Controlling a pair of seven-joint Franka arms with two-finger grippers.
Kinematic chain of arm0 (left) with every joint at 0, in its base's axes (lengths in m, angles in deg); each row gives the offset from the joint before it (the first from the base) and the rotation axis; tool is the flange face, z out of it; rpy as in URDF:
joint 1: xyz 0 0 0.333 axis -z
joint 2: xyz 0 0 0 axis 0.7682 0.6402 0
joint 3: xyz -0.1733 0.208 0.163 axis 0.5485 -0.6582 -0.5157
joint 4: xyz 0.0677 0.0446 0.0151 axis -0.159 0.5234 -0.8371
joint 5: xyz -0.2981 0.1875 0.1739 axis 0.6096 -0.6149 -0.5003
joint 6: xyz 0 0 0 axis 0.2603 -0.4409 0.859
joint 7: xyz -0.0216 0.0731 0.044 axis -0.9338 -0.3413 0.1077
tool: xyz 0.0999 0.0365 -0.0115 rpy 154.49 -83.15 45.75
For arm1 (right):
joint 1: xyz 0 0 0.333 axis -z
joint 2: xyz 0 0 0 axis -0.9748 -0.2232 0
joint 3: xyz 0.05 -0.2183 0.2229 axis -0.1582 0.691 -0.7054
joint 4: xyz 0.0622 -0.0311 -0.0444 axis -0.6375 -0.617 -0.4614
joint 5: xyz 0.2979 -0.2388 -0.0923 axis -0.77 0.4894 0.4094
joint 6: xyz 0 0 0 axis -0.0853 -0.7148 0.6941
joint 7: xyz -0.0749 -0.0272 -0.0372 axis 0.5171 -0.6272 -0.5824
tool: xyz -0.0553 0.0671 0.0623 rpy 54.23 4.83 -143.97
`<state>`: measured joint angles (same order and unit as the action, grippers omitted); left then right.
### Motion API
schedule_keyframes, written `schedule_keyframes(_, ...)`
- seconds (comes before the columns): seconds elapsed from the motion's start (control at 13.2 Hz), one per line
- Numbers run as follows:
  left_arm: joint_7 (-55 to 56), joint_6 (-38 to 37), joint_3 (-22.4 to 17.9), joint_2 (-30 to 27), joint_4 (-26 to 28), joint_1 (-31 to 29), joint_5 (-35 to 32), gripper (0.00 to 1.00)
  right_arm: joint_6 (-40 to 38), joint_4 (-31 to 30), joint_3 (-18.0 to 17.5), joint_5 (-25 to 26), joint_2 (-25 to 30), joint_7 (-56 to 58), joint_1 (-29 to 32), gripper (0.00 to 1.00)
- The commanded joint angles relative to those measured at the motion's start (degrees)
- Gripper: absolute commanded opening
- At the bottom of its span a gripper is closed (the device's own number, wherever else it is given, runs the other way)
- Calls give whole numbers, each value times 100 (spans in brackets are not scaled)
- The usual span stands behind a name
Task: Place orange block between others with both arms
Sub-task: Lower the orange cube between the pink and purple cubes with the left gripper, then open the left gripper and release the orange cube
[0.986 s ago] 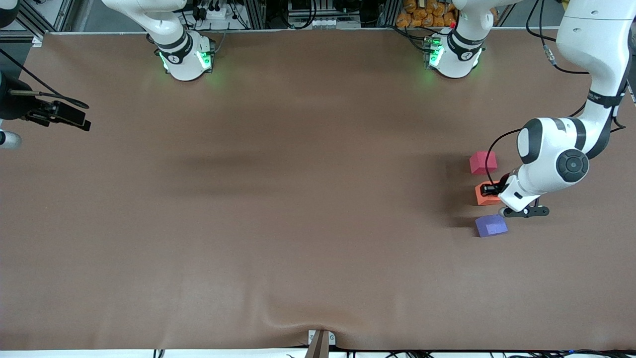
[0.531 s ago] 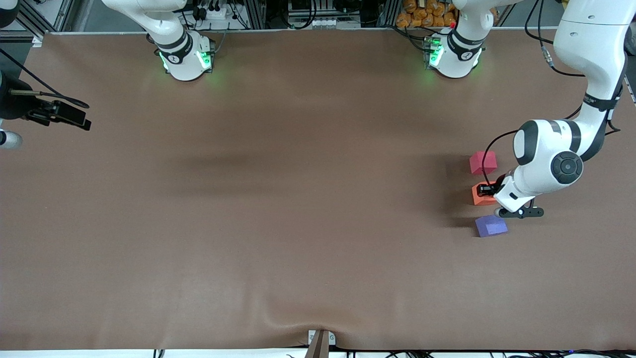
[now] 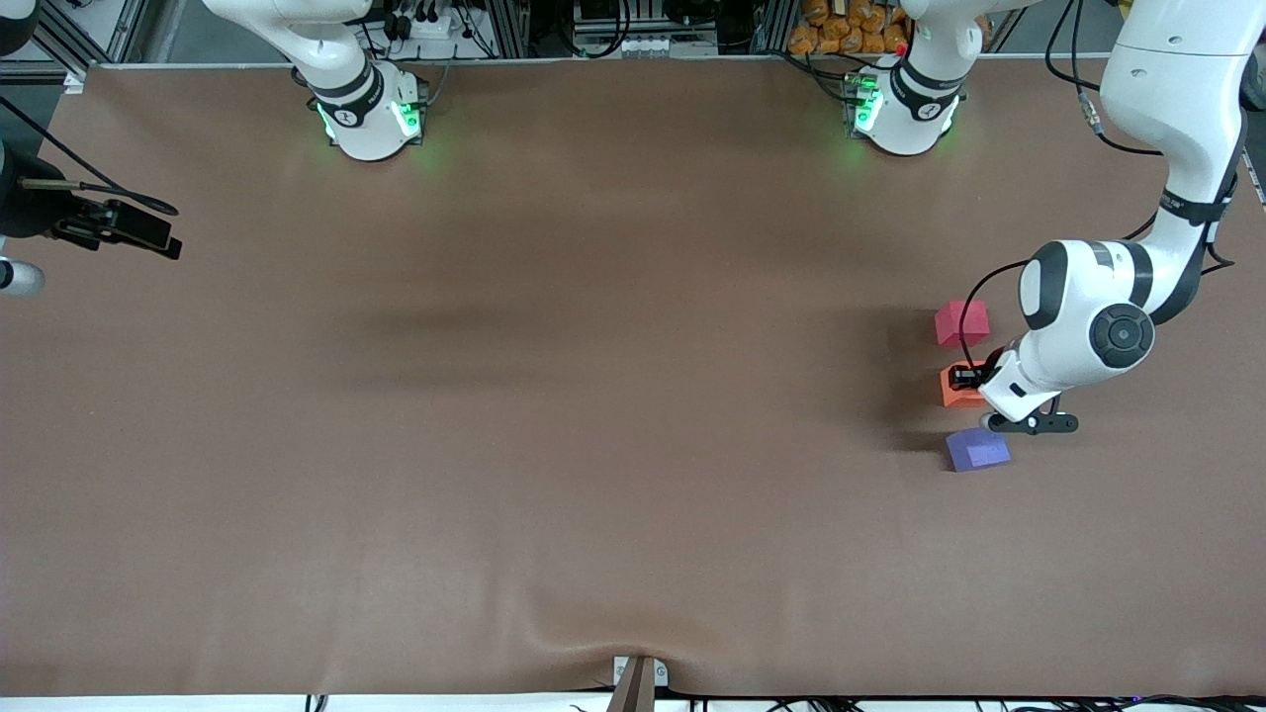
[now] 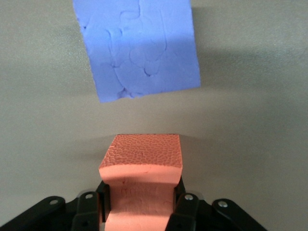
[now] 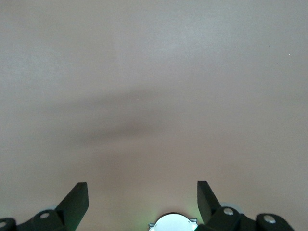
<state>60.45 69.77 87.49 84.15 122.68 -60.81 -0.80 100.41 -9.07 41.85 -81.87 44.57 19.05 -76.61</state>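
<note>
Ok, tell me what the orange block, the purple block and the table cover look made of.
Orange block: seems soft foam, matte; its top is pebbled and its sides dent where the left gripper squeezes it.
Purple block: likely the same foam, matte, with faint creases across its face.
Table cover: looks like a brown matte sheet, cloth or vinyl; it wrinkles at the near edge.

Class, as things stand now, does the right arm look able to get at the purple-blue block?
Probably not: the right gripper waits open at the right arm's end, while the purple-blue block lies at the left arm's end, beside the left gripper holding the orange block.
</note>
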Motion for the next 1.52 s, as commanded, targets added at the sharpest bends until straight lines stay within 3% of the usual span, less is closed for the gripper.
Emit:
schedule_keyframes(0.0,-39,86,32,12,18,-73,-162,13,-39,1,-45,55,4,-66,21,100)
schedule_keyframes(0.08,-39,86,32,12,9,-73,-162,22,-39,1,-45,55,4,-66,21,100)
schedule_keyframes(0.3,-39,77,41,3,-26,-73,-153,70,-48,10,-45,55,13,-66,30,100)
schedule_keyframes(0.38,-39,77,41,3,-35,-81,-153,100,-48,1,-45,55,13,-66,21,100)
schedule_keyframes(0.83,49,-116,58,-101,-272,-20,-83,100,-39,1,-45,55,-4,-66,12,100)
schedule_keyframes(1.06,-48,-615,67,-557,-500,-46,-74,100,-48,1,-45,55,-4,-66,21,100)
schedule_keyframes(1.44,-48,-3004,278,-700,-2536,-29,-65,100,-48,1,-45,55,-4,-66,13,100)
